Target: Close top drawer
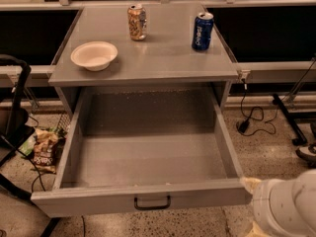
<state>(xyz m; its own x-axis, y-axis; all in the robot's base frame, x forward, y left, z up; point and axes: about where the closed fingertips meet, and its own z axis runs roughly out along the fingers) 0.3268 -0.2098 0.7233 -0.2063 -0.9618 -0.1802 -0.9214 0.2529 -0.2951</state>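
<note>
The top drawer (148, 197) of the grey metal cabinet is pulled far out toward me. Its deep tray is empty, and its flat front carries a small black bar handle (152, 203) at the centre. My gripper (253, 206) is at the bottom right of the camera view, just right of the drawer front's right corner. One cream fingertip (249, 182) is close against that corner, and the other is near the frame's bottom edge. The fingers are spread open and hold nothing. The white wrist (289, 206) fills the corner behind them.
On the cabinet top (163, 58) stand a white bowl (94, 55), a tan can (137, 21) and a blue can (203, 31). A chip bag (44, 152) and a black frame (15, 107) are on the floor left. Cables (252, 117) and a stand leg (291, 120) are on the right.
</note>
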